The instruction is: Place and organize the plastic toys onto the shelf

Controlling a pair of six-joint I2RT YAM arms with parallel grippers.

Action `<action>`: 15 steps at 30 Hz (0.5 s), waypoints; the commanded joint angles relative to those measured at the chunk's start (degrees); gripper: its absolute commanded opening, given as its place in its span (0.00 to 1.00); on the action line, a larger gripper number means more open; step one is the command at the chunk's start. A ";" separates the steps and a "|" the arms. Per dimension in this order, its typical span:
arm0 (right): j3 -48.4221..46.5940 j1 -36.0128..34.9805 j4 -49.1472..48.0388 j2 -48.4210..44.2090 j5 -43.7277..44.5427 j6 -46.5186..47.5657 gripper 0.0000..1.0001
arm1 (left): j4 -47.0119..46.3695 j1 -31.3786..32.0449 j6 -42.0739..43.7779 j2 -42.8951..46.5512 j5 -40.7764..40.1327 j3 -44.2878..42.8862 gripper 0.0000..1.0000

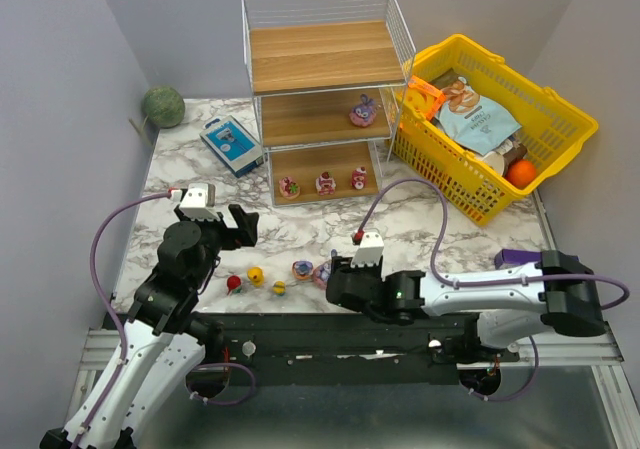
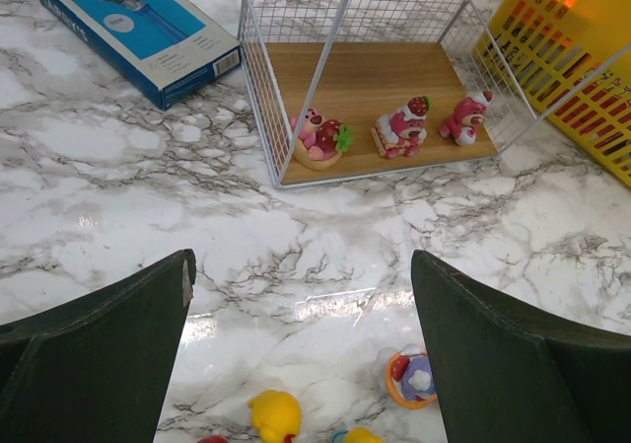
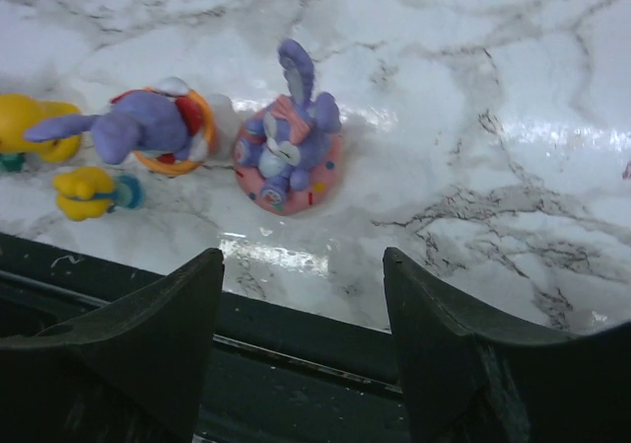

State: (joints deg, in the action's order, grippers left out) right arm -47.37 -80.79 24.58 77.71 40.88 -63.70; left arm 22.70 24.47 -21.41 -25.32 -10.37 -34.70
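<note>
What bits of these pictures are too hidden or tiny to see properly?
Top view: the red toy is too small to make out.
Left wrist view: the bottom edge cuts off a yellow toy.
Right wrist view: the left edge cuts off a yellow figure.
Top view: snack packets hide the floor of the yellow basket.

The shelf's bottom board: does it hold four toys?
No, the bottom board carries only three pink-red toys, standing in a row.
</note>
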 commanded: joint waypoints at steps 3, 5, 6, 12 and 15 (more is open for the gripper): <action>-0.62 -1.21 3.82 6.57 4.91 -13.65 0.65 | 0.33 -0.30 0.49 0.89 1.67 -0.99 0.99; 0.17 -1.21 0.92 7.71 4.65 -12.86 0.61 | 0.24 -0.21 0.58 0.98 1.76 -0.98 0.99; 0.96 -1.21 -0.48 7.89 4.56 -12.15 0.60 | 0.33 -0.30 0.58 1.06 1.93 -0.99 0.99; 3.52 -1.12 -8.22 8.95 4.03 -6.98 0.60 | 0.24 -0.21 0.58 1.15 2.20 -0.90 0.99; 2.03 -1.12 -10.95 10.79 2.36 -4.42 0.64 | 0.24 -0.30 0.58 0.89 2.11 -0.98 0.99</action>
State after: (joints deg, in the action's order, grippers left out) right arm -44.42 -81.65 19.68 86.21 42.15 -71.16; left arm 22.85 24.47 -21.41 -24.84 -9.47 -34.70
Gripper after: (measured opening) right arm 0.613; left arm 0.988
